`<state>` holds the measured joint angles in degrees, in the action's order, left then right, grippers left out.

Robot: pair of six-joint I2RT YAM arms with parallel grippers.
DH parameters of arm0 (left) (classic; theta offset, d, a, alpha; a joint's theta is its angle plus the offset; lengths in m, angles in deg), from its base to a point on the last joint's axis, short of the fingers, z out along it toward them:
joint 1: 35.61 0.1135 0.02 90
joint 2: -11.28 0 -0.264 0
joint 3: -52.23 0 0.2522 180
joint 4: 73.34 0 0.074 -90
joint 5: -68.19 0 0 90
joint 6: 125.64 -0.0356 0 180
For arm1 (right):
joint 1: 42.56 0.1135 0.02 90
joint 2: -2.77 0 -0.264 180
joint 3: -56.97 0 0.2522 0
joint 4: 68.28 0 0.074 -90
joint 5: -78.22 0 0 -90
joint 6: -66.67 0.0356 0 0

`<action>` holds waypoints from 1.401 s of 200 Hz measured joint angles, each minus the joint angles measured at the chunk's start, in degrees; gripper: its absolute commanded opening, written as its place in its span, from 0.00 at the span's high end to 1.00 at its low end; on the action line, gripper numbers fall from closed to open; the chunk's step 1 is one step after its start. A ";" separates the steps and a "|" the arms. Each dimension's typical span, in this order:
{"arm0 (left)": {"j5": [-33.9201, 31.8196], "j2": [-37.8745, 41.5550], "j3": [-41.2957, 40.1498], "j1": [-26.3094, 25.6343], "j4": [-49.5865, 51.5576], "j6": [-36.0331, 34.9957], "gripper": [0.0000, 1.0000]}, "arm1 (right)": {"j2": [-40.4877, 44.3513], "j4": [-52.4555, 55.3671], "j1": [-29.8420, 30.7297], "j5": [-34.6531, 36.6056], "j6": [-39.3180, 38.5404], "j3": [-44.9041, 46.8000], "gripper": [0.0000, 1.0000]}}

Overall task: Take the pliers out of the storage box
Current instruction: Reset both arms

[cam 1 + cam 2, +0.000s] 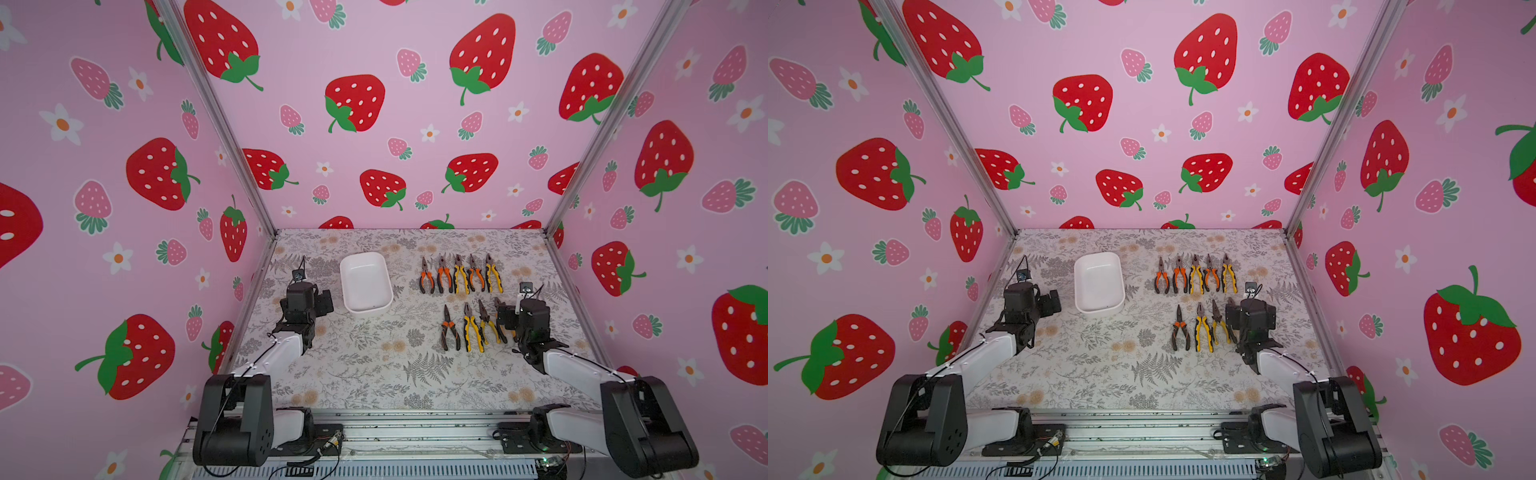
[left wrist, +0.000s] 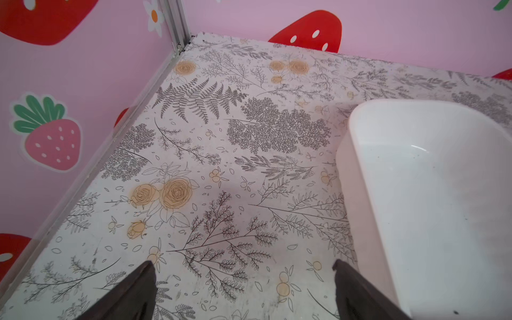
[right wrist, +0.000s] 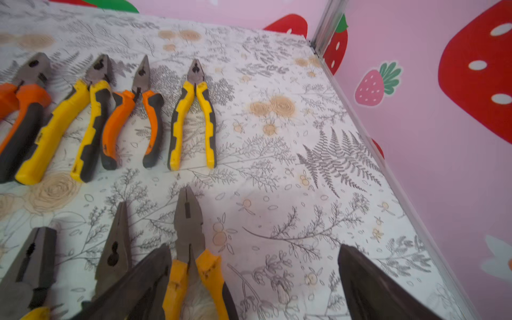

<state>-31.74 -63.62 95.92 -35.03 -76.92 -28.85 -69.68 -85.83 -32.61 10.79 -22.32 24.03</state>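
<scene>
The storage box (image 1: 365, 282) stands empty near the far-left of the bench (image 1: 374, 374), the pliers (image 1: 461, 274) lie in two rows on its right half, and the left pincer (image 2: 243, 263) and right pincer (image 3: 255, 249) are released, grasping nothing, so removal appears complete.

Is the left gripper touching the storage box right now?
Apart. In both top views a strip of tabletop shows between the left gripper and the storage box.

Beside storage box (image 1: 1098, 282) lie pliers (image 1: 1195, 268) (two rows).
</scene>
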 measured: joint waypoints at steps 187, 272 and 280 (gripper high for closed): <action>15.04 -13.79 -5.05 1.42 -25.24 -5.11 0.00 | -17.99 -16.74 -10.05 -16.44 2.23 -6.01 0.01; 15.08 -13.79 -5.05 1.42 -25.33 -5.31 0.00 | -17.99 -14.60 -10.60 -18.73 2.69 -6.01 0.01; 15.08 -13.79 -5.05 1.42 -25.33 -5.31 0.01 | -17.99 -14.60 -10.60 -18.75 2.69 -6.01 0.01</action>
<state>-16.66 -77.41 90.87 -33.61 -102.26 -34.17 -87.67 -100.43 -43.21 -7.96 -19.63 18.02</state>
